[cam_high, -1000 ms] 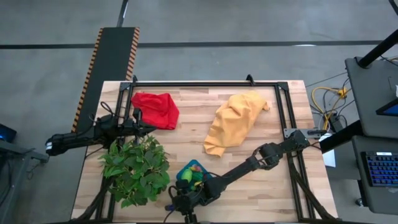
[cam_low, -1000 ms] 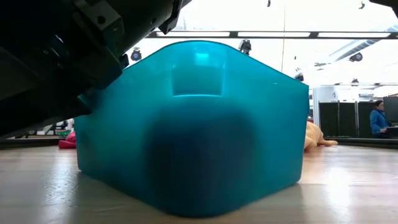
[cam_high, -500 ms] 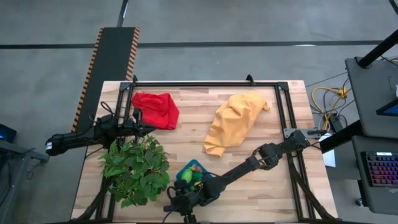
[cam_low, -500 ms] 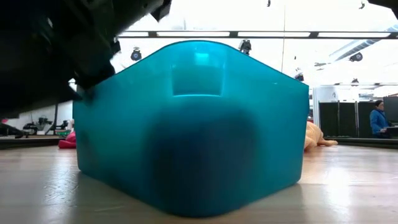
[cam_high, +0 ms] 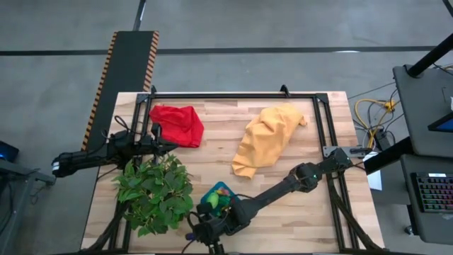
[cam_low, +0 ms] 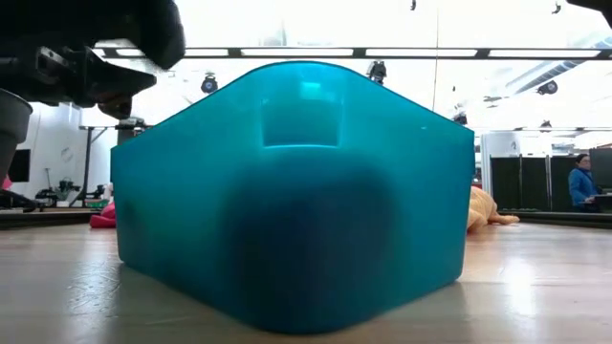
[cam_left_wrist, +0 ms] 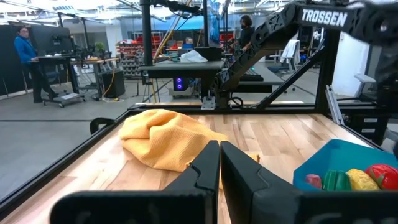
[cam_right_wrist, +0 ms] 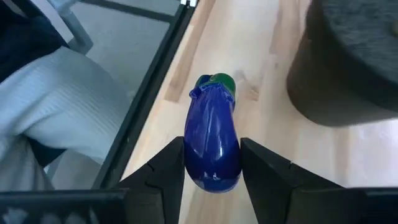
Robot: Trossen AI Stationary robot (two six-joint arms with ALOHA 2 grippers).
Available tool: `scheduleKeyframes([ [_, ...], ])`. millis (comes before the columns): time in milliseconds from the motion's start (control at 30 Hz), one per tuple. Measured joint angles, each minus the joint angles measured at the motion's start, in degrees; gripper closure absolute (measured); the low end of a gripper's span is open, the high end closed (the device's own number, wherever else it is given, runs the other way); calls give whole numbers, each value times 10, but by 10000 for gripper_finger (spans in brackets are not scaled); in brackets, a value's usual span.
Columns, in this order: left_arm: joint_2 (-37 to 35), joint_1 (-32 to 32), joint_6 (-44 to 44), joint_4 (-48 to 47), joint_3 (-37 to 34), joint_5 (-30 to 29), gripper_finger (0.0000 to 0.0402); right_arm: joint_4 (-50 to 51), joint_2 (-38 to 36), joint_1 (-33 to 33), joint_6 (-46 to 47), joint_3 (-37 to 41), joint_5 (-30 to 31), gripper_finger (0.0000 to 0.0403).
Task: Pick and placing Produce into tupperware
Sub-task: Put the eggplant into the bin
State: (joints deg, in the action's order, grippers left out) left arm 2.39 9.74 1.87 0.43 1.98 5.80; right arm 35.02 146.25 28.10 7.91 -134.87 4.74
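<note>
The teal tupperware [cam_high: 210, 193] stands near the table's near edge and fills the low view [cam_low: 287, 191]. It holds green, yellow and red produce [cam_left_wrist: 351, 179]. My right gripper [cam_high: 195, 230] is just left of the tupperware, at the near edge, and is shut on a purple toy eggplant [cam_right_wrist: 211, 124] with a green cap. In the low view it shows high at the upper left [cam_low: 86, 67]. My left gripper [cam_high: 161, 147] waits shut and empty at the table's left, beside the leafy plant; its shut fingers show in the left wrist view [cam_left_wrist: 219, 158]. My right gripper pinches the eggplant's thick rounded end [cam_right_wrist: 194, 167] between its two fingers, one on each side. The fingers point down toward the table and lie along the eggplant. The green cap end [cam_right_wrist: 219, 81] sticks out past the fingertips.
A big leafy plant [cam_high: 152, 193] stands left of the tupperware. A red cloth [cam_high: 177, 124] and a yellow-orange cloth [cam_high: 267, 140] lie farther back. A dark grey round object [cam_right_wrist: 348, 62] is close to my right gripper. People [cam_low: 579, 182] are in the room beyond.
My right gripper has risen a little, still beside the tupperware. In the low view it has drawn off from in front of the container's left side to the upper left corner.
</note>
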Motion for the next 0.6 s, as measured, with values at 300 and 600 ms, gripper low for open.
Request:
scheduleKeyframes([
  [300,0,0,0,1,0,0,402,138,-53,1,6,0,89,273],
  [600,-2,0,0,1,0,0,402,277,-83,1,66,-1,134,275],
])
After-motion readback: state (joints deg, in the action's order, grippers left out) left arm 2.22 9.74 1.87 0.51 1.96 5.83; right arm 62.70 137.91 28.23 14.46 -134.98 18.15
